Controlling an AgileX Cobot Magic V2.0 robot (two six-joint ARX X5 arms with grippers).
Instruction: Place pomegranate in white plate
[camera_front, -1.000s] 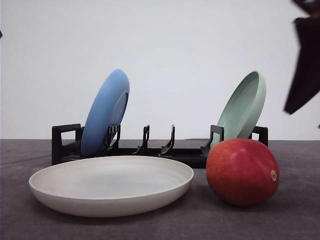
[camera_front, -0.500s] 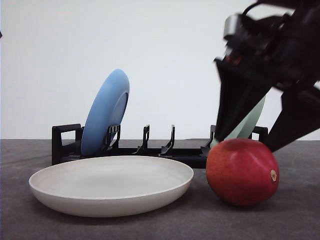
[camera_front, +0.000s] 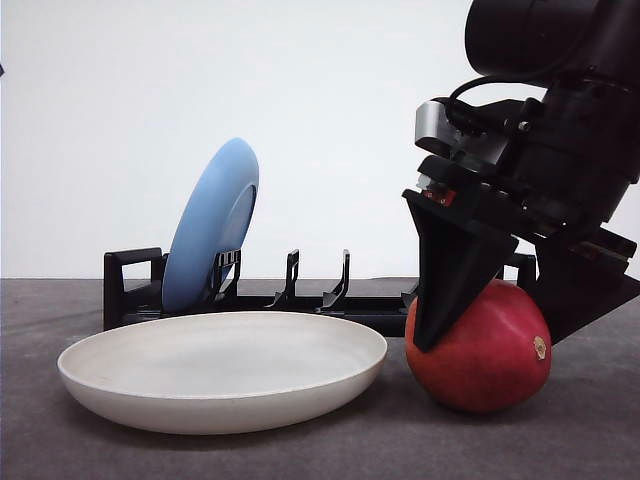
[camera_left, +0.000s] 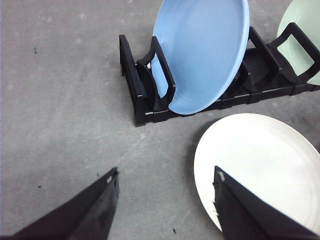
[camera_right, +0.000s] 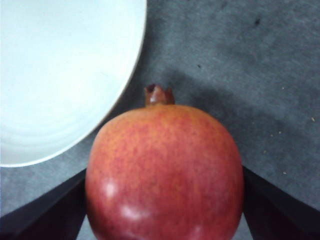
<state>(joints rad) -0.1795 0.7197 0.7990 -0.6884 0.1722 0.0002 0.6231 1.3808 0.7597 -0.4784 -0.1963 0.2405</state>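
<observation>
Now the front view shows the right gripper (camera_front: 487, 325) down over the pomegranate (camera_front: 480, 350), where half a second ago it hung higher and a second ago only a dark edge of the arm was in the upper corner; its fingers straddle the fruit, one against the side toward the white plate (camera_front: 222, 370), the other behind the far side. The fruit sits on the grey table (camera_front: 300, 450) just beside the plate's rim and seems to have shifted slightly toward it, so the fingers are probably touching it already. Behind stand the black rack (camera_front: 135, 290) and the blue plate (camera_front: 212, 225). From the left wrist, the left gripper (camera_left: 165, 205) hangs with its fingers spread wide and nothing between them, above bare table near the white plate (camera_left: 260, 165); the blue plate (camera_left: 205, 50) leans in the rack (camera_left: 135, 90) and a pale green plate (camera_left: 305, 35) shows at the edge. From the right wrist, the pomegranate (camera_right: 164, 172) sits between both dark fingers (camera_right: 45, 210), which reach its flanks, its crown toward the top of the picture. I judge the approach done and the grasp closing or just made, not yet a lift; whether the hold is firm I cannot tell.
</observation>
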